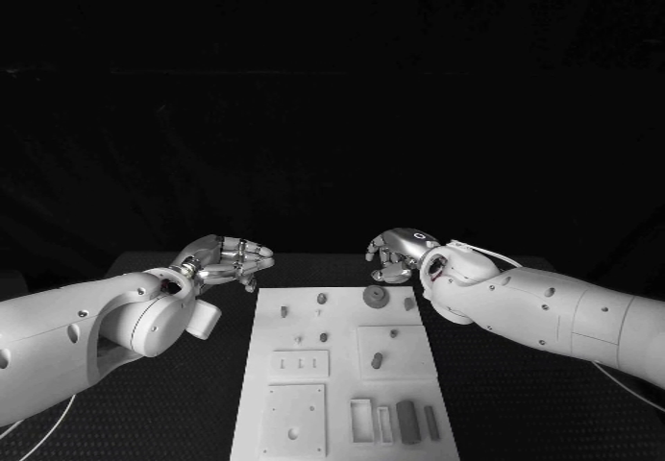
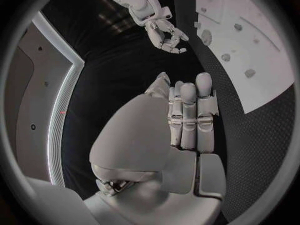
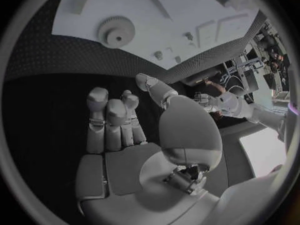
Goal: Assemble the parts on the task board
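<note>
The white task board (image 1: 347,317) lies in the middle of the black table, seen also in the left wrist view (image 2: 262,55) and the right wrist view (image 3: 162,10). A grey gear (image 1: 376,296) lies flat near the board's far edge, and shows too from the right wrist (image 3: 115,32). Small grey pegs (image 1: 322,299) stand near it. Dark oblong blocks lie beside the empty slots at the near right. My left hand (image 1: 225,259) hovers off the board's far left corner, fingers together and nothing in them (image 2: 187,115). My right hand (image 1: 399,255) hangs just beyond the gear, holding nothing (image 3: 115,122).
Raised square plates (image 1: 300,365) and recessed slots (image 1: 363,421) cover the near half of the board. Bare black table (image 1: 166,403) lies on both sides of the board. The far side is dark.
</note>
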